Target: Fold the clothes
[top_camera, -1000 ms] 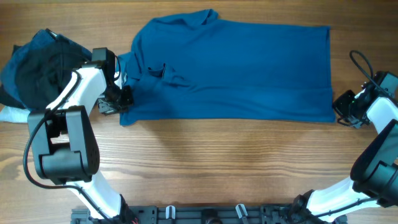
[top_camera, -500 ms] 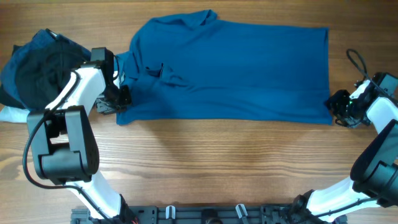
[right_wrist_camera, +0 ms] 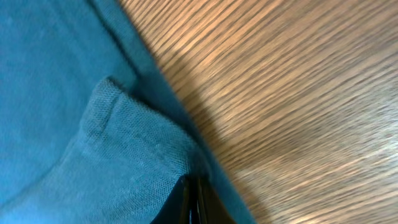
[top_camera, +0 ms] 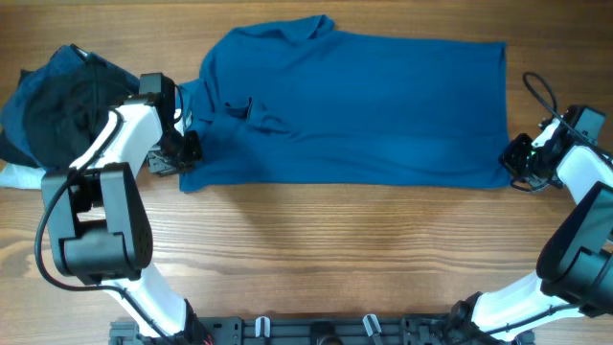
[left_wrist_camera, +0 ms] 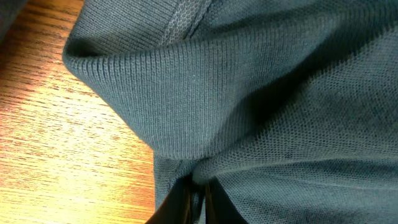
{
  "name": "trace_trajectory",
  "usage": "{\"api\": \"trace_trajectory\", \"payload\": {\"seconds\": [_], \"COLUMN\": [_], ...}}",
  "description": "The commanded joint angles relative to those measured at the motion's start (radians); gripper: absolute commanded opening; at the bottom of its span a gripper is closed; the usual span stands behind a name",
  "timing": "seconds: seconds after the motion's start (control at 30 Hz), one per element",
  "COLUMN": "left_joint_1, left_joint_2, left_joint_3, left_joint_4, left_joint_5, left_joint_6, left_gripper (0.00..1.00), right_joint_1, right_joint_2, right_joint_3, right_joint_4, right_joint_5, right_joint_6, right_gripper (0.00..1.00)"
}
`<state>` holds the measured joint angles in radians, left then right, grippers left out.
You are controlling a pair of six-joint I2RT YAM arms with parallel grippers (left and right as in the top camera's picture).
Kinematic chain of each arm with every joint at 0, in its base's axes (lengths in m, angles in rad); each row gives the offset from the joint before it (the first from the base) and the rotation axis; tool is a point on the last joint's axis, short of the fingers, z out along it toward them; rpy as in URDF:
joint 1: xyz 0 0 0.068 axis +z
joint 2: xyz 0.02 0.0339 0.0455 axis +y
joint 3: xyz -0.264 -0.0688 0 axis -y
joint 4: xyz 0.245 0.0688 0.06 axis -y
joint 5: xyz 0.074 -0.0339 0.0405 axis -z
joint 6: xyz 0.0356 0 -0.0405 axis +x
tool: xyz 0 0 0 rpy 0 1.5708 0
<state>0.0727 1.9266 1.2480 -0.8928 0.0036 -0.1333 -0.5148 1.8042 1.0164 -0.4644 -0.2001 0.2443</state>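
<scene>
You had the polo shirt [top_camera: 364,105] lying flat on the far part of the wooden table [top_camera: 335,249]. Its long way ran from side to side. The collar end pointed to your left arm and the bottom edge to your right arm. Your left gripper [top_camera: 189,150] was pinched tight on a fold at the near left corner. Your right gripper [top_camera: 517,161] was pinched tight on the near right corner.

Showing 1 mid-blue, short-sleeved polo shirt [top_camera: 364,105]; lying flat and lengthwise on the wooden table [top_camera: 316,249], collar and placket pointing left, hem pointing right, both near corners bunching into small pinched ridges.
</scene>
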Motion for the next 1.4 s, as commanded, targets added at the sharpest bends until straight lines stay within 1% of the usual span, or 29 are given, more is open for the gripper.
{"api": "trace_trajectory", "payload": {"seconds": [0.0, 0.2, 0.27, 0.37, 0.4, 0.43, 0.47, 0.5, 0.53, 0.6, 0.73, 0.8, 0.87, 0.9, 0.97, 1.07, 1.17, 1.2, 1.3, 1.33, 1.37], "left_joint_1": [0.008, 0.008, 0.008, 0.008, 0.008, 0.008, 0.008, 0.008, 0.008, 0.008, 0.008, 0.008, -0.006, -0.019, -0.059, -0.112, -0.142, -0.146, -0.156, -0.156, -0.156], "left_joint_2": [-0.014, -0.014, -0.014, -0.014, -0.014, -0.016, -0.018, -0.022, -0.032, -0.056, -0.135, -0.171, -0.180, -0.179, -0.175, -0.166, -0.119, -0.107, -0.049, -0.037, -0.025], "left_joint_3": [-0.004, -0.004, -0.004, -0.002, 0.002, 0.011, 0.023, 0.035, 0.051, 0.083, 0.182, 0.254, 0.346, 0.390, 0.459, 0.476, 0.476, 0.476, 0.473, 0.473, 0.472], "left_joint_4": [-0.002, -0.005, -0.004, -0.004, -0.010, -0.025, -0.045, -0.064, -0.089, -0.127, -0.212, -0.234, -0.237, -0.236, -0.188, -0.058, 0.003, -0.002, -0.148, -0.194, -0.259], "left_joint_5": [-0.012, -0.012, -0.013, -0.010, 0.008, 0.046, 0.089, 0.127, 0.176, 0.225, 0.340, 0.438, 0.540, 0.536, 0.468, 0.372, 0.293, 0.286, 0.271, 0.253, 0.223], "left_joint_6": [-0.009, -0.009, -0.009, -0.010, -0.009, -0.009, -0.009, -0.009, -0.009, -0.009, -0.005, -0.001, 0.054, 0.056, 0.055, 0.050, 0.051, 0.051, 0.051, 0.051, 0.050], "left_gripper": [0.09, 0.08, 0.04, 0.04, 0.13, 0.24, 0.36, 0.41, 0.46, 0.51, 0.57, 0.57, 0.54, 0.54, 0.55, 0.55, 0.56, 0.57, 0.59, 0.62, 0.74], "right_joint_1": [-0.005, -0.005, -0.005, -0.005, -0.005, -0.005, -0.005, -0.005, -0.005, -0.005, -0.005, -0.005, -0.004, -0.005, -0.004, -0.004, 0.008, 0.014, 0.039, 0.043, 0.046], "right_joint_2": [-0.026, -0.026, -0.026, -0.026, -0.026, -0.026, -0.028, -0.034, -0.051, -0.100, -0.235, -0.320, -0.388, -0.417, -0.457, -0.476, -0.475, -0.473, -0.445, -0.424, -0.391], "right_joint_3": [0.003, 0.003, 0.003, 0.003, 0.006, 0.010, 0.014, 0.019, 0.023, 0.028, 0.047, 0.064, 0.078, 0.085, 0.095, 0.098, 0.098, 0.098, 0.082, 0.073, 0.058], "right_joint_4": [0.019, 0.027, 0.027, 0.054, 0.054, 0.056, 0.054, 0.051, 0.049, 0.037, -0.010, -0.051, -0.084, -0.105, -0.150, -0.217, -0.286, -0.304, -0.360, -0.369, -0.371], "right_joint_5": [0.113, 0.166, 0.183, 0.164, 0.142, 0.113, 0.089, 0.066, 0.030, 0.019, 0.010, -0.046, -0.125, -0.166, -0.236, -0.332, -0.372, -0.366, -0.260, -0.229, -0.214], "right_joint_6": [0.051, 0.076, 0.076, 0.065, 0.055, 0.042, 0.036, 0.031, 0.019, 0.017, 0.018, 0.018, 0.018, 0.018, 0.018, 0.014, -0.063, -0.080, -0.079, -0.051, -0.016], "right_gripper": [0.04, 0.04, 0.04, 0.04, 0.06, 0.22, 0.54, 0.62, 0.66, 0.70, 0.71, 0.71, 0.69, 0.69, 0.69, 0.70, 0.70, 0.70, 0.57, 0.54, 0.55]}}
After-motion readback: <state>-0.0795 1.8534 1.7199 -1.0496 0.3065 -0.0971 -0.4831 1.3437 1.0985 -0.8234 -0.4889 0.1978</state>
